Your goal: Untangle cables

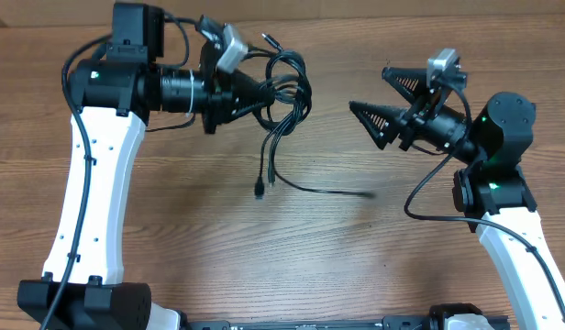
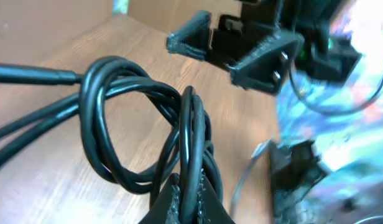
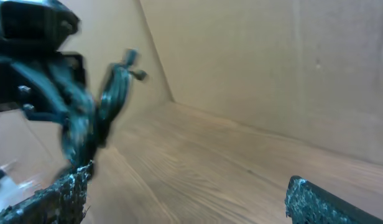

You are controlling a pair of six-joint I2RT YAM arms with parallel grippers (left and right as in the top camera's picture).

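Black, glossy and round in section, the cables [image 1: 284,90] form a knotted bundle of loops at the far middle of the desk [image 1: 172,220], just in front of the left arm's tip. In the left wrist view the cables [image 2: 142,118] show as smooth rubbery cords coiled in overlapping rings, one ring threaded through another, with a thicker moulded sleeve on one cord at the left edge. From the knot several thin strands run down toward the near side. Two end in small dark plug ends [image 1: 261,190] side by side, and one strand trails off to the right along the wood. Another small plug pokes out at the top of the bundle.

The left gripper [image 1: 262,99] is pinching the cables. In its own camera its rough, dark fingers [image 2: 170,202] close together around the upright strands at the bottom of the frame. The right gripper [image 1: 369,88] stands well apart from the bundle with its jaws spread wide. Its two fingers are black, triangular and ribbed with a grainy printed texture. In the right wrist view the right gripper [image 3: 185,199] holds nothing, and the cables [image 3: 114,90] are only a dark blur at the left.

The desk is brown wood-grain laminate, matt, with fine streaks running left to right. A plain tan cardboard wall [image 3: 272,68] rises at its far edge. Both arms have white shells and black joints.
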